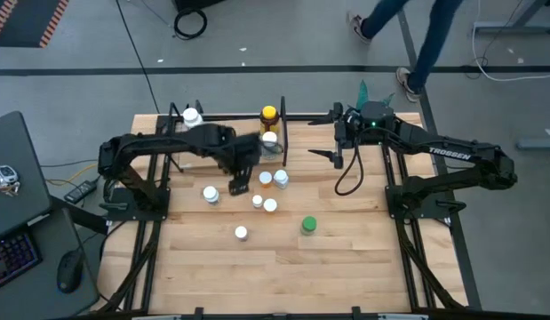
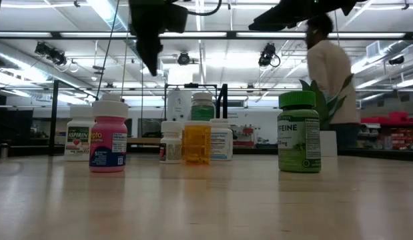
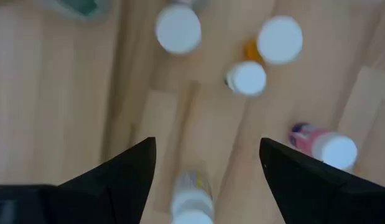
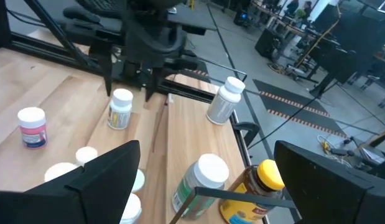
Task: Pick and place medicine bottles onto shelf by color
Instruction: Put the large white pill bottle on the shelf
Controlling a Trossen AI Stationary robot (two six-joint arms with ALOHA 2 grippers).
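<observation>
While the left gripper (image 1: 238, 184) hangs from above with fingers partly open and empty, the small white-capped bottle (image 1: 211, 194) just beside it stands loose on the table (image 1: 346, 258). From its wrist, that bottle (image 3: 192, 198) sits between the open fingers; rigid, light and smooth, I reckon, best pinched across the body below the cap. Past the right gripper (image 4: 204, 180), wide and empty, bottles stand by the shelf (image 4: 198, 93).

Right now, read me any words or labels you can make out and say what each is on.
"ASPIRIN": white bottle, low view.
"CAFFEINE", first letters cut off by the curve: green bottle.
"TROSSEN": right arm, high view.
Pink bottle: a word ending in "pto", the rest hidden.
Other bottle labels: too small or blurred to read.
</observation>
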